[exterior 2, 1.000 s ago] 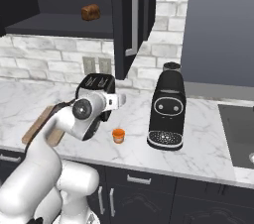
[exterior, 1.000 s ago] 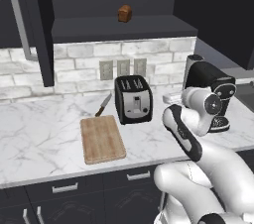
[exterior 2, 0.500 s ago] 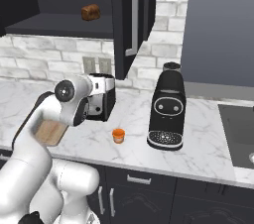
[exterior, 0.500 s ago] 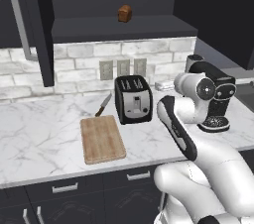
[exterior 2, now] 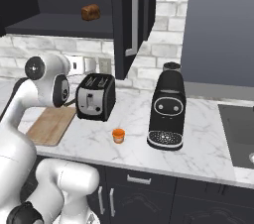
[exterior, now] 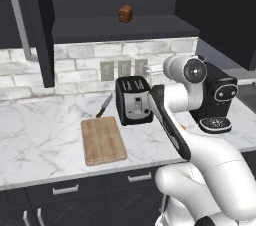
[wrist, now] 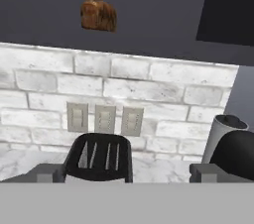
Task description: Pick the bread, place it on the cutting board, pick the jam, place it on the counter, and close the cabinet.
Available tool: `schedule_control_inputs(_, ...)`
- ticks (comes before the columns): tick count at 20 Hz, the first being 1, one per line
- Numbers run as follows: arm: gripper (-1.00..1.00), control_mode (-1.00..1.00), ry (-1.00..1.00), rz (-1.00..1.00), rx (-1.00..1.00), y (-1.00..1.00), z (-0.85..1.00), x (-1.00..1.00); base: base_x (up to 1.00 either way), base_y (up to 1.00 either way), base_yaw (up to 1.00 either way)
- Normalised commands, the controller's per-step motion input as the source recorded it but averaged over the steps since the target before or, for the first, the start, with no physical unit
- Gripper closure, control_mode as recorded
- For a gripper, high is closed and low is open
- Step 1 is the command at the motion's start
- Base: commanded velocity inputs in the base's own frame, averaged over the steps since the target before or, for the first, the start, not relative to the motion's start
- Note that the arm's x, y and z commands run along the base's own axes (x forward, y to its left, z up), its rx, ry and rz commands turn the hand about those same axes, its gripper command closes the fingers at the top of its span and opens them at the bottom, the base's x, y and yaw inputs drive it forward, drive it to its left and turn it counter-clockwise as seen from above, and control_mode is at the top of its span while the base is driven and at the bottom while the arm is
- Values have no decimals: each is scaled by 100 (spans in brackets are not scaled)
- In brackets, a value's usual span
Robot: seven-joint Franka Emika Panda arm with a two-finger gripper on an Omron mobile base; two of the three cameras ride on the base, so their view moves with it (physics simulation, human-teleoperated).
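Two doors of the cabinet (exterior: 35, 25) stand open in the left base view, and the bread (exterior: 125, 13) sits on the shelf inside, well above the surface (exterior: 40, 135). Below it the toaster (exterior: 133, 101) stands near the brick wall, with the cutting board (exterior: 103, 140) lying flat just in front and to the left of it. A knife (exterior: 104, 105) lies between the board and the wall. The coffee machine (exterior: 216, 101) stands to the right, partly hidden behind the white arm.

From the right base view, the bread (exterior 2: 91, 12) is again on the cabinet shelf, beside the open door (exterior 2: 130, 20). The jam (exterior 2: 118, 135) stands on the surface (exterior 2: 198, 143), between the toaster (exterior 2: 96, 97) and the coffee machine (exterior 2: 167, 106), apart from both. The cutting board (exterior 2: 52, 125) lies to the left of the toaster, partly behind the arm.

At the bottom of the hand view the jaws (wrist: 127, 173) are wide apart and hold nothing. The toaster (wrist: 99, 157) shows between them, low in the picture. The bread (wrist: 98, 16) is high up on the dark shelf, far from the fingertips (wrist: 44, 173). Three wall switches (wrist: 104, 119) are on the bricks under it.
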Motion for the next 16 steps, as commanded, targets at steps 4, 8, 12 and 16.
schedule_control_inputs(4,-100,-100,0,-2,0,38,74,-9,0,0,0)
schedule_control_inputs(8,-100,-100,0,0,0,26,71,0,0,0,0)
schedule_control_inputs(12,-100,-100,0,0,0,19,69,9,0,0,0)
schedule_control_inputs(16,-100,-100,0,0,0,20,53,24,0,0,0)
